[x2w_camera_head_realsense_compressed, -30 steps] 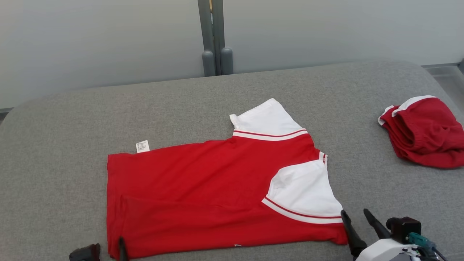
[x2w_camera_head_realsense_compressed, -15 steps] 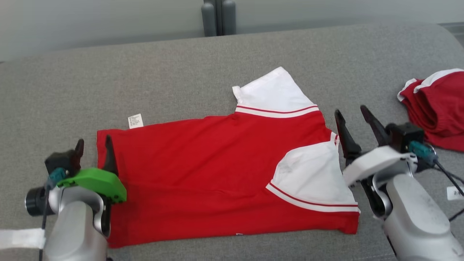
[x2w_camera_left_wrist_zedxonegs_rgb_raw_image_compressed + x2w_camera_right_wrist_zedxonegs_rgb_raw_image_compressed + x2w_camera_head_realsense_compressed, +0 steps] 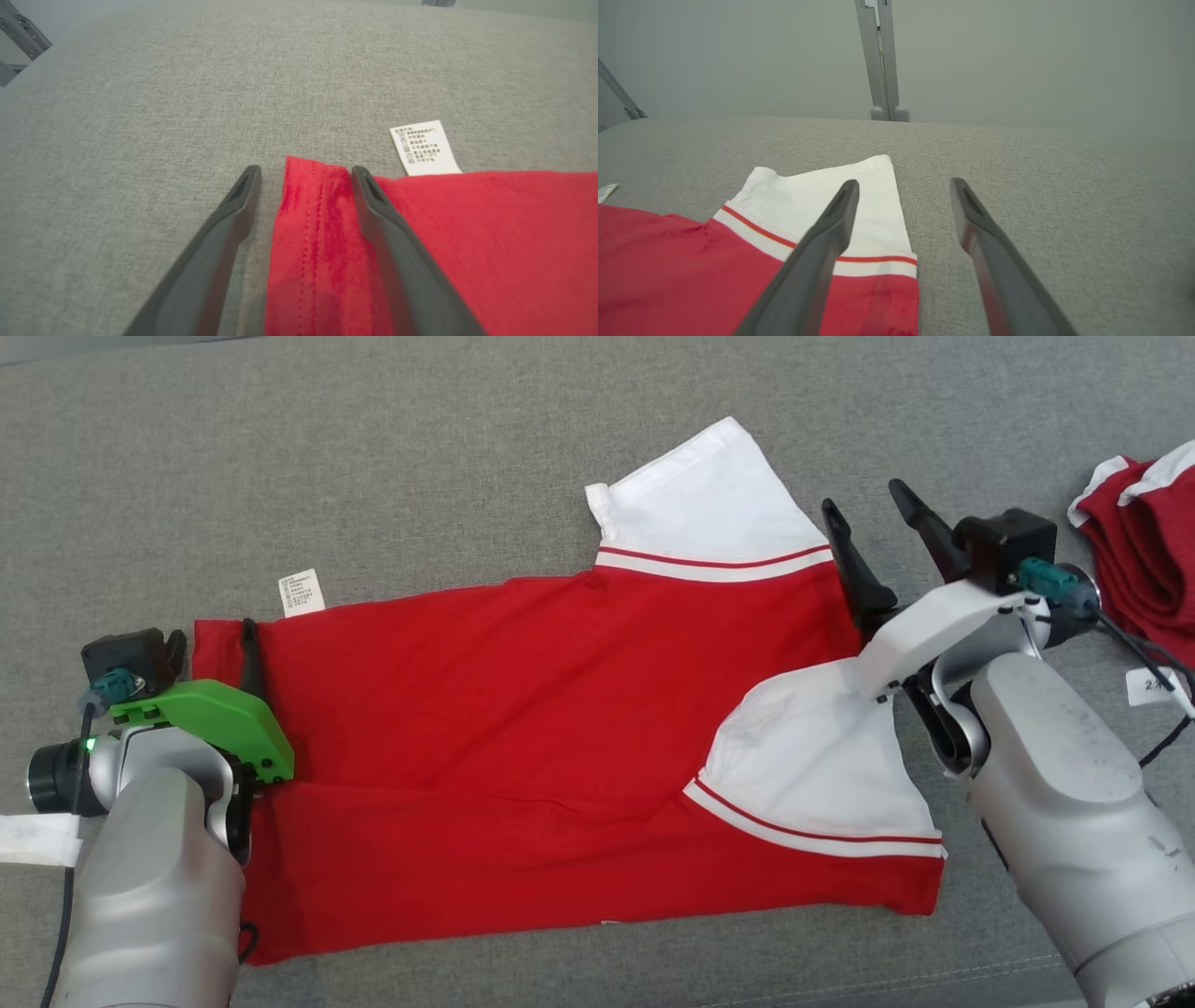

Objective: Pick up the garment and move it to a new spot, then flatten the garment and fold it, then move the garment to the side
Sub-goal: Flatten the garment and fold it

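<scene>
Evidently both arms are leaving the near fold. A second ago the left gripper and right gripper were sitting low in the frame by the near hem. Now they are hovering along the far edge, fingers spread wide and pinching nothing, with the left pair straddling the stitched hem corner. The head camera is also tilting down, so the cloth itself is not shifting. The red knit short-sleeved shirt with white sleeves is lying flat mid-frame on the grey woven cushion, its near edge doubled over and a white care label poking out at upper left. Folding the far edge is probably coming next.
</scene>
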You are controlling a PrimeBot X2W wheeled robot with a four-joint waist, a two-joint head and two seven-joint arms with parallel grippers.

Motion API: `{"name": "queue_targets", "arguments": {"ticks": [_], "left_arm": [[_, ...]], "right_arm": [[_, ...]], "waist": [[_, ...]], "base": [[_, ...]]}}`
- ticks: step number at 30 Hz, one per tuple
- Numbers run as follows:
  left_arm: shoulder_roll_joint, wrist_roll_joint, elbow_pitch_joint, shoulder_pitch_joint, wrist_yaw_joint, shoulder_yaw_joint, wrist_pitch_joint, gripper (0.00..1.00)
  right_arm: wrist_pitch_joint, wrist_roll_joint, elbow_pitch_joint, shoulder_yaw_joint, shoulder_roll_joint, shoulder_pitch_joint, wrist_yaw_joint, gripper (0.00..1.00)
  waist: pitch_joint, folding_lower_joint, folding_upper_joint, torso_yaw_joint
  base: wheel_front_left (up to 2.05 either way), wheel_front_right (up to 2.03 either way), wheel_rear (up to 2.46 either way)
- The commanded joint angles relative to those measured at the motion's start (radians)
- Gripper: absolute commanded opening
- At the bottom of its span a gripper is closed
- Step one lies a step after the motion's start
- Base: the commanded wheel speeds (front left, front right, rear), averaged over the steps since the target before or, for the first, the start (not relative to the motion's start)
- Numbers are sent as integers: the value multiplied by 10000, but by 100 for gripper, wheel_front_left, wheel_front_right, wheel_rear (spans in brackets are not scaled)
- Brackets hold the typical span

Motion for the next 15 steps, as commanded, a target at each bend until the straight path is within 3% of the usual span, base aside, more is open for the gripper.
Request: {"name": "queue_targets", "arguments": {"ticks": [1, 4, 5, 6, 8, 9, 15], "left_arm": [[-1, -32, 101, -185, -38, -18, -85, 100], [-149, -50, 299, -324, -48, -93, -203, 100], [-200, -74, 373, -361, -59, -108, -230, 94], [-240, -97, 442, -421, -57, -124, -235, 64], [-355, -94, 537, -515, -88, -200, -301, 13], [-397, -92, 545, -563, -97, -240, -310, 0], [-574, -70, 411, -871, -184, -468, -408, 0]], "right_arm": [[178, 84, 187, 98, -104, -287, -17, 100], [681, 282, 610, 375, -322, -912, -17, 100], [875, 357, 749, 470, -381, -1107, -17, 100], [1092, 332, 884, 627, -483, -1313, -17, 100], [1526, 507, 1134, 846, -586, -1699, -17, 100], [1734, 529, 1242, 1006, -645, -1910, -17, 100], [2894, 1034, 1804, 1768, -879, -2881, -17, 100]], "waist": [[196, -1, 0, 84], [332, -1, 0, 255], [374, -1, 0, 309], [410, -1, 0, 362], [489, -1, 0, 472], [513, -1, 0, 523], [675, -1, 0, 823]], "base": [[0, 0, 0], [0, 0, 0], [0, 0, 0], [0, 0, 0], [0, 0, 0], [0, 0, 0], [0, 0, 0]]}}
